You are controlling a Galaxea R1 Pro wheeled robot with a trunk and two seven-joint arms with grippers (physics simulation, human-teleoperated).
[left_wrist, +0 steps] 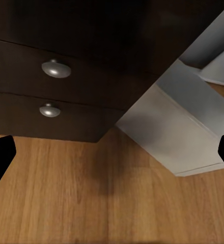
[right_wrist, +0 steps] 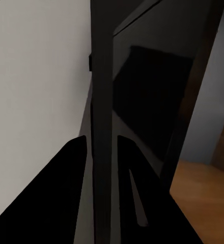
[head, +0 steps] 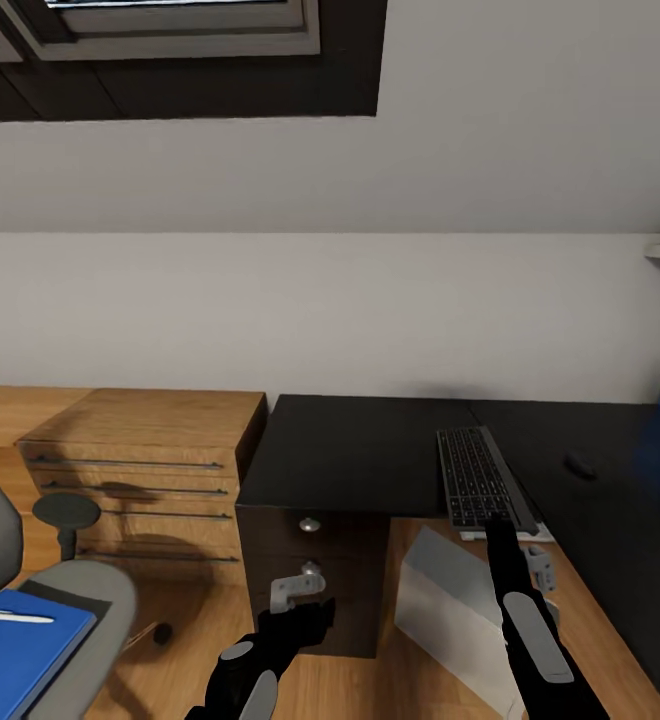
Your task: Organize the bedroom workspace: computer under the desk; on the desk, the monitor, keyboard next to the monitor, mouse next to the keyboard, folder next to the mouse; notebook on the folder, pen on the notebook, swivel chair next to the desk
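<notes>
Right gripper is closed on the near edge of the slim black keyboard with dark grey keys, which lies on the glossy black desk top, overhanging its front edge. My left gripper hangs open before the dark drawer unit, beside the light grey box-shaped computer tower on the floor. A tiny dark oval mouse sits right of the keyboard. A bright blue folder carrying a slim white pen rests on the grey swivel chair.

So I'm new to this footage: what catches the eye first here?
The black keyboard lying on the glossy black desk, its near end over the front edge where the right pincer reaches. Lower left, a bright blue folder with a white pen lies on the grey chair. A pale computer sits on the floor under the desk.
</notes>
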